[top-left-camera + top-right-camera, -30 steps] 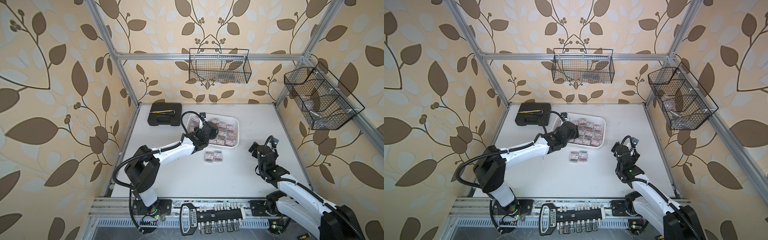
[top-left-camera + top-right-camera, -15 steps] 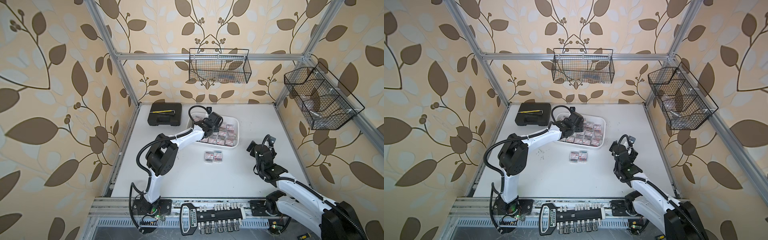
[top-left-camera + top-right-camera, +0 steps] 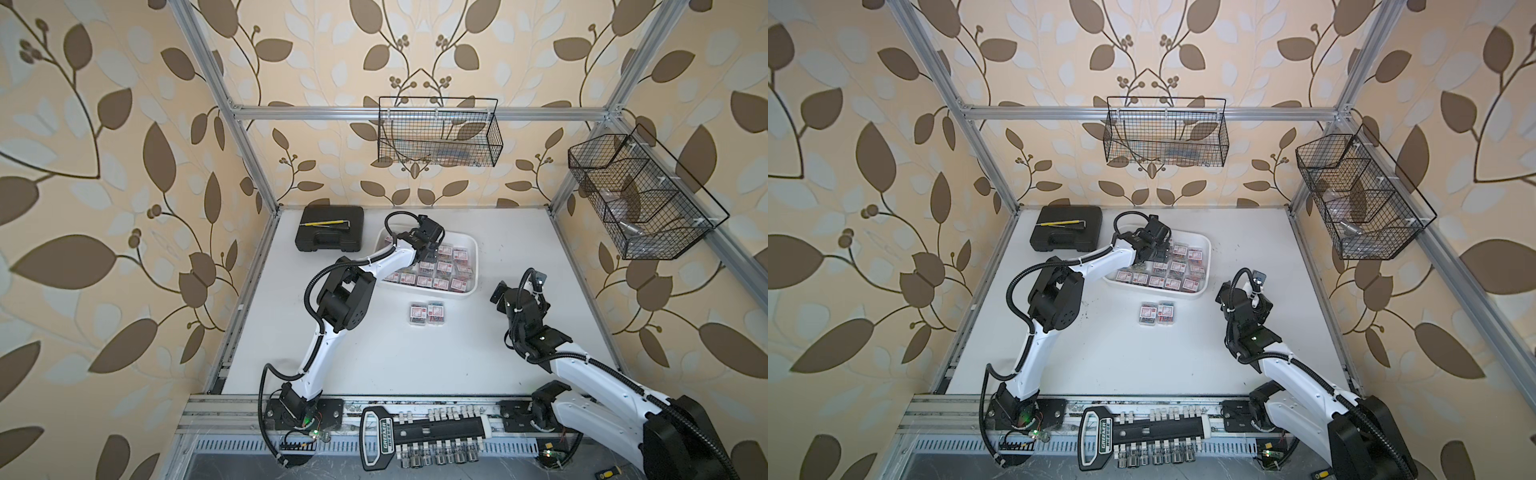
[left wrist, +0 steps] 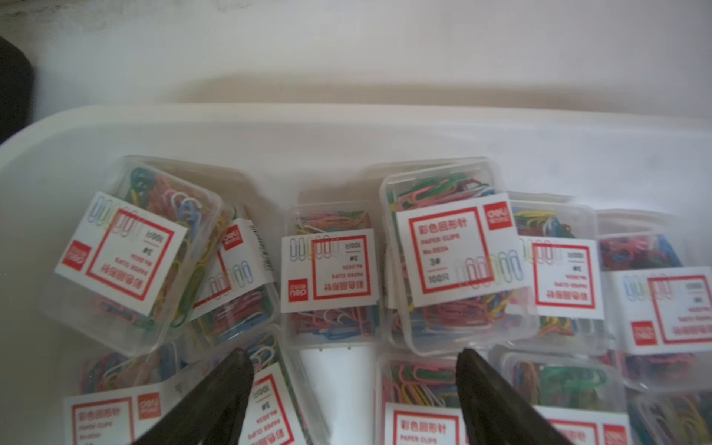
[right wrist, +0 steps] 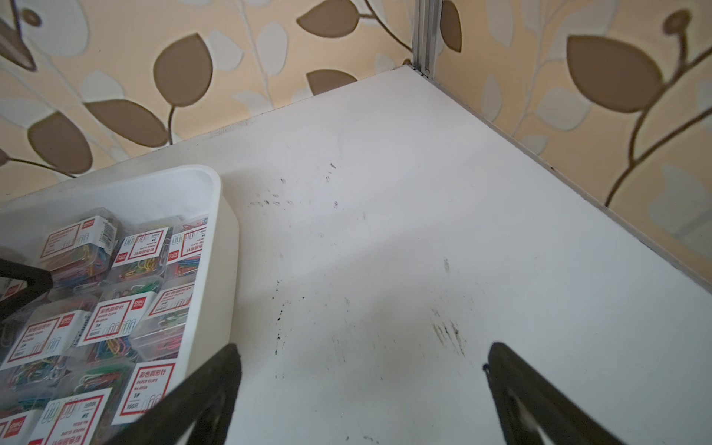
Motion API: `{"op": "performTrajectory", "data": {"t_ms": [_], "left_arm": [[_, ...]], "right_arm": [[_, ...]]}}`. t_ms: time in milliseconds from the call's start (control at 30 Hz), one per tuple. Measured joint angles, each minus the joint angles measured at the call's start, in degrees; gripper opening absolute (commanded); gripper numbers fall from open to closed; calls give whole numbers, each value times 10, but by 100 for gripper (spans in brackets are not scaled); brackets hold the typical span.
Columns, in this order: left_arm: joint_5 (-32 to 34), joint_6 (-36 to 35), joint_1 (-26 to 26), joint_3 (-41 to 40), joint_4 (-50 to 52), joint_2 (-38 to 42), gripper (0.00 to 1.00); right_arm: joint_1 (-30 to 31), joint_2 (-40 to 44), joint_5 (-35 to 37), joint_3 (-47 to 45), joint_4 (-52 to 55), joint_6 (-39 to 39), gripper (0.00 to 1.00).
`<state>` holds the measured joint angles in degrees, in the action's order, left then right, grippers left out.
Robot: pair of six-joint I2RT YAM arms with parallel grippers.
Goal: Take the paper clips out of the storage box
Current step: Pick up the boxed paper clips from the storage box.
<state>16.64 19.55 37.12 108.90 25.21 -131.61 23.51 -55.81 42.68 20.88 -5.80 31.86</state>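
The storage box is a shallow white tray at the back middle of the table, seen in both top views. It holds several clear boxes of paper clips with red-and-white labels. Two more boxes of paper clips lie side by side on the table in front of it. My left gripper hangs open over the tray's far left part, above a bare gap between boxes, with nothing between its fingers. My right gripper stands open over bare table just right of the tray rim.
A black hard case with a yellow tool on top sits left of the tray. Wire baskets hang on the back wall and the right wall. A socket rail lies along the front edge.
My left gripper has moved from the tray's near left side further back over the boxes, and its jaws have spread wider. The right gripper has edged slightly towards the tray.
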Motion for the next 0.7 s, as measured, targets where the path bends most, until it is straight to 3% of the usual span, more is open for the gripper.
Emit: {"op": "performTrajectory", "data": {"t_ms": [300, 500, 700], "left_arm": [[-26, -20, 2, 44, -21, -47, 89], [-13, -26, 2, 130, -5, -104, 86], [-5, -22, 1, 141, -6, -113, 83]], "right_arm": [[0, -1, 2, 0, 0, 0, 100], [0, -1, 4, 0, 0, 0, 100], [2, -1, 4, 0, 0, 0, 100]]}}
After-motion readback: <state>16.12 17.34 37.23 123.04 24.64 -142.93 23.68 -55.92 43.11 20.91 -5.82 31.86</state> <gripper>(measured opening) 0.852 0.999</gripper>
